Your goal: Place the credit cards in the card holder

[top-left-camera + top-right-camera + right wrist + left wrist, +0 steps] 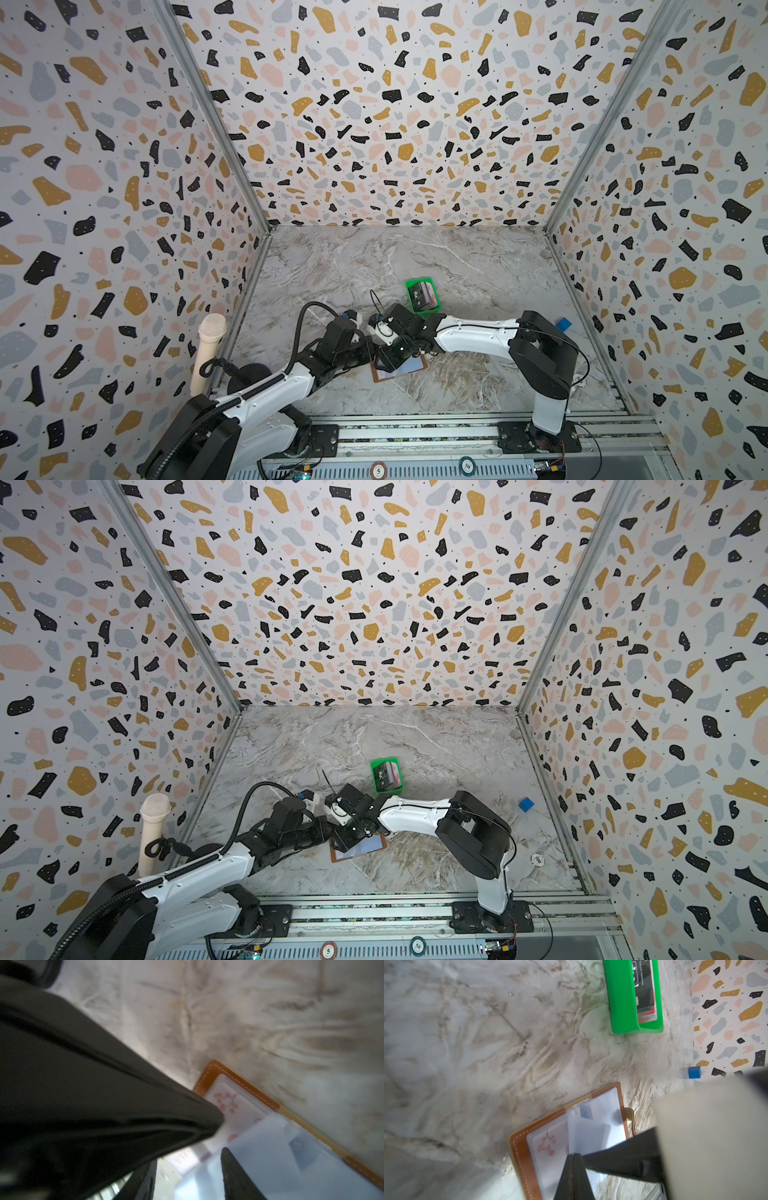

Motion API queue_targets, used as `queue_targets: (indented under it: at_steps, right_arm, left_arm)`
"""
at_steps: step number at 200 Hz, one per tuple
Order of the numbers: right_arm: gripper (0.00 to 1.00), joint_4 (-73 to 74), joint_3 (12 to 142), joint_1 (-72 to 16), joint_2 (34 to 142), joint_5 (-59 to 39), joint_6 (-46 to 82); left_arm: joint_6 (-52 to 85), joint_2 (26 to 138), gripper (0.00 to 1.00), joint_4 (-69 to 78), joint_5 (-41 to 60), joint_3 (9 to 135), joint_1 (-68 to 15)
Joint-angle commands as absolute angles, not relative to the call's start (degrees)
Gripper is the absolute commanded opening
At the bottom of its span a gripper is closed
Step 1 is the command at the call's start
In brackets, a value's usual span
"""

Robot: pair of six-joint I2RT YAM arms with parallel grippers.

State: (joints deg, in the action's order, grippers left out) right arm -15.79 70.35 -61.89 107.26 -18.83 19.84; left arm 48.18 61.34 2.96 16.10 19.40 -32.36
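Note:
The tan card holder [415, 365] [376, 845] lies open near the table's front, with both grippers over it. My left gripper [574, 1155] [217, 1124] is shut on the edge of a clear sleeve [588, 1132], which stands lifted. My right gripper [190, 1156] hangs open just above the sleeves. A white card with reddish letters [182, 1159] lies between its fingers, touching neither. A blossom-printed card [548, 1147] [228, 1103] sits in the holder's other page. The remaining credit cards [424, 296] [388, 776] [645, 991] are stacked in the green tray.
The green tray [409, 286] [620, 1001] stands just behind the grippers. A small blue cube [564, 324] [526, 804] [694, 1072] sits by the right wall, and a poker chip [537, 859] lies near the front right. A microphone [210, 349] stands at the left wall.

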Motion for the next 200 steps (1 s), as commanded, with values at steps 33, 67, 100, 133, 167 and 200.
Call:
queue_targets:
  at_steps: [33, 67, 100, 133, 167, 200]
  right_arm:
    - [0.52, -21.7, 74.8, -65.5, 98.4, -16.6, 14.2]
    - [0.52, -21.8, 68.9, -62.3, 91.1, -10.8, 17.1]
    - [0.52, -20.3, 62.8, -56.5, 89.9, -11.4, 19.2]
    - [0.51, -20.2, 62.9, -54.7, 94.7, -9.0, 19.8]
    - [0.53, -21.3, 60.7, -54.7, 96.9, -1.1, 20.7]
    - [0.49, -21.3, 57.0, -54.4, 96.9, 1.2, 22.5]
  left_arm:
    - [46.4, 59.9, 0.1, 2.8, 18.9, 22.9, -32.0]
    - [44.4, 57.5, 0.14, -1.6, 15.1, 25.6, -32.0]
    - [43.7, 57.8, 0.17, -2.2, 14.0, 26.3, -32.1]
    - [45.7, 64.9, 0.07, 2.5, 14.7, 22.1, -34.4]
    - [44.8, 66.9, 0.04, 1.3, 11.1, 20.8, -35.2]
    - [42.9, 71.3, 0.0, 1.8, 10.2, 20.0, -35.3]
